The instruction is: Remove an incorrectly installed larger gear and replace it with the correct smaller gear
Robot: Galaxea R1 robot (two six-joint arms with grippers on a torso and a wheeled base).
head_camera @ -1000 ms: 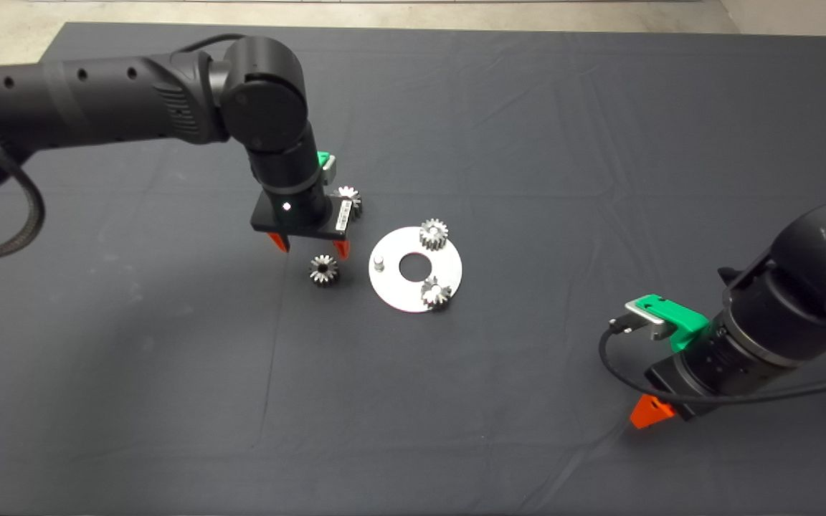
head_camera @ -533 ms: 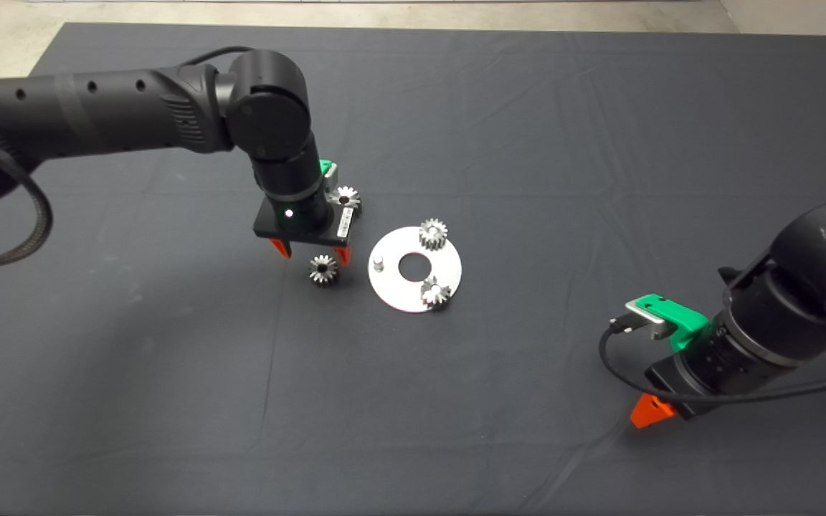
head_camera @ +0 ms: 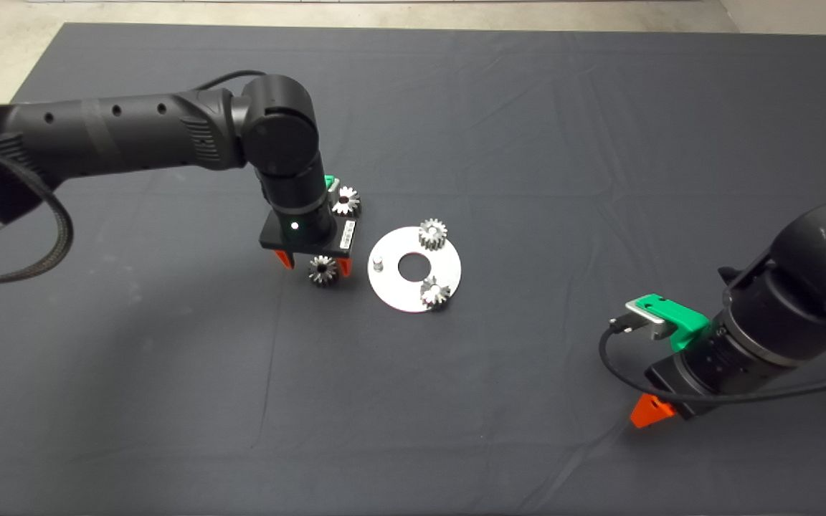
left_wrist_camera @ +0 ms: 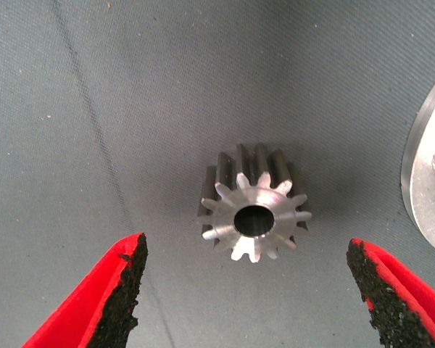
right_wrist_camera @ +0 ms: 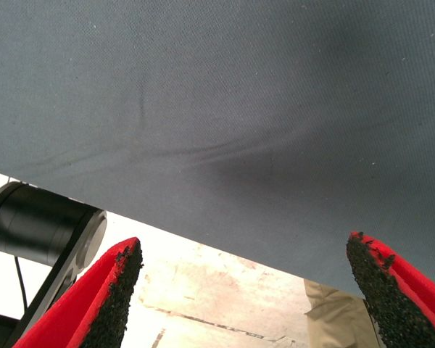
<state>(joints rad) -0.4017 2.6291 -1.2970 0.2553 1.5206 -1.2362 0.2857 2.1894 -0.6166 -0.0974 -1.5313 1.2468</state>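
A small grey steel gear [head_camera: 323,270] with a dark centre hole lies flat on the mat just left of the round silver plate [head_camera: 402,295]. My left gripper [head_camera: 314,264] is open above it, with one red finger on each side and no contact. The left wrist view shows this gear [left_wrist_camera: 254,217] between the open fingers [left_wrist_camera: 123,283]. A second loose gear [head_camera: 345,202], which looks slightly wider, lies behind the gripper. The plate carries two gears [head_camera: 433,233] [head_camera: 435,292] and one bare peg [head_camera: 378,262]. My right gripper [head_camera: 649,412] is parked at the lower right, open and empty.
The plate's edge [left_wrist_camera: 420,181] shows beside the gear in the left wrist view. The right wrist view shows the right gripper [right_wrist_camera: 241,250] over the mat's edge, with pale floor and a black cylinder [right_wrist_camera: 43,225] beyond it.
My left gripper has moved toward the front of the mat and lower, so its fingers now straddle the loose gear. The second loose gear is more exposed. The right arm has not moved.
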